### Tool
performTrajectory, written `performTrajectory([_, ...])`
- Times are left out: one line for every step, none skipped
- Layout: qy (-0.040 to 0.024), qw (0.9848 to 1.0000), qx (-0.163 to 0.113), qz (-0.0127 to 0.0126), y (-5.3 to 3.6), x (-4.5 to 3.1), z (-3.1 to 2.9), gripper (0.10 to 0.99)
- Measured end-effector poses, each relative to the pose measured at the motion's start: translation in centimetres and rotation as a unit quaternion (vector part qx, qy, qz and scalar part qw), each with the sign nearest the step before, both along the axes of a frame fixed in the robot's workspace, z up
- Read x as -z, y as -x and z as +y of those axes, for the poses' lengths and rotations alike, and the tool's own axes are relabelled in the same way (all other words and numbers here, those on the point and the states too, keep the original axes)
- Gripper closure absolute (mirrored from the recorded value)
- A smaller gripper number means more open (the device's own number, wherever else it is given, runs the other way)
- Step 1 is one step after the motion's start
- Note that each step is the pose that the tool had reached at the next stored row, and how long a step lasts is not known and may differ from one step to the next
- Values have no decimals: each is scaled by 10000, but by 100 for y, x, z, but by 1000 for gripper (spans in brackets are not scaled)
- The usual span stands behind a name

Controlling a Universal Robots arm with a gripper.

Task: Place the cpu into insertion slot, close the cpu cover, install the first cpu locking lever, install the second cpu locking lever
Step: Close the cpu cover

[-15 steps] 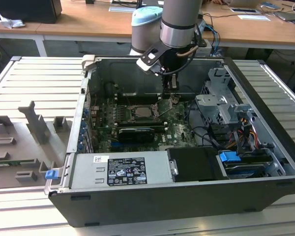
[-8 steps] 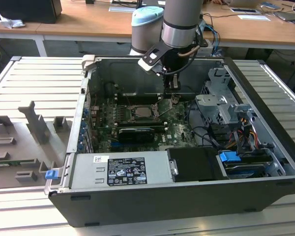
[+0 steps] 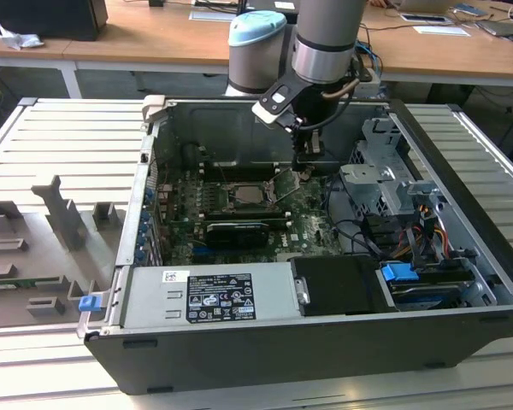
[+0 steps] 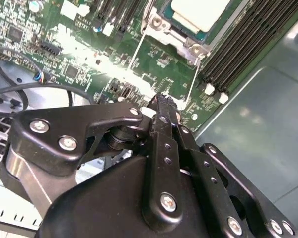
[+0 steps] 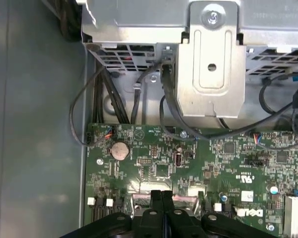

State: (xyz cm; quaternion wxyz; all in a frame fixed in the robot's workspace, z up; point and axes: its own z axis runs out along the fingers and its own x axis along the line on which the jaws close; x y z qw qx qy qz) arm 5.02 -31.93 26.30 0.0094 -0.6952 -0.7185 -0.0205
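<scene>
The cpu (image 4: 197, 11) lies flat in its socket on the green motherboard, pale metal top up; in the exterior view the socket (image 3: 249, 193) sits mid-case. The silvery cpu cover (image 4: 175, 35) stands open, tilted up on my gripper's side. The two thin sides of its frame run from the socket's corners toward my fingers. My gripper (image 4: 161, 100) hangs just off the socket's edge, on the exterior view's right (image 3: 306, 164), its black fingers (image 5: 161, 196) pressed together, with nothing visibly between them. I cannot tell whether the fingertips touch the cover.
Memory slots (image 4: 248, 44) flank the socket. A grey metal drive cage (image 5: 208, 54) with dark cables (image 5: 169, 104) stands beyond the board's edge. The power supply (image 3: 214, 295) fills the case's near side. A grey fixture tray (image 3: 43, 239) lies outside, at the exterior view's left.
</scene>
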Motion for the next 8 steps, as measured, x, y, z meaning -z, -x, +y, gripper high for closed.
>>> performTrajectory([-1, 10000, -3, 1, -19, 1, -7, 980])
performTrajectory([-1, 10000, -6, 2, -31, 3, -15, 980])
performTrajectory([0, 10000, -9, 3, -41, 5, -26, 980])
performTrajectory([-1, 10000, -12, 4, -51, 7, -37, 980])
performTrajectory([-1, 10000, -15, 7, -64, 10, -50, 980])
performTrajectory([-1, 10000, -17, 9, -74, 12, -63, 980])
performTrajectory([-1, 10000, -19, 13, -91, 17, -81, 980])
performTrajectory([-1, 10000, -20, 15, -100, 19, -87, 980])
